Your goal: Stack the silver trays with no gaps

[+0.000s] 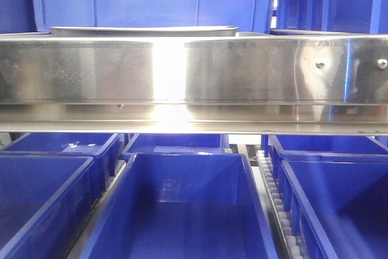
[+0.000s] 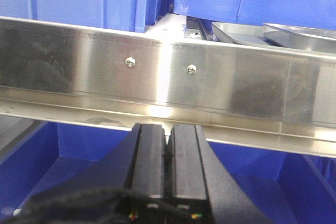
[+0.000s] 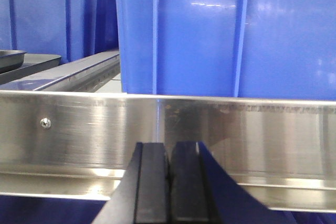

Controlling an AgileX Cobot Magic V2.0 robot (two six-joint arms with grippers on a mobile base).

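Trays (image 2: 273, 31) sit on shelf behind rail (image 2: 157, 72), up and to right of left gripper (image 2: 167, 145); long axis runs along rail. Both grippers closed, empty. Left gripper nearer than right gripper (image 3: 169, 182).

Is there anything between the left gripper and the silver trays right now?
Yes. The steel front rail of the shelf runs across the view, between the left gripper and the silver trays, which sit on the shelf behind and above it, to the right. The fingers are closed, below the rail's top edge.
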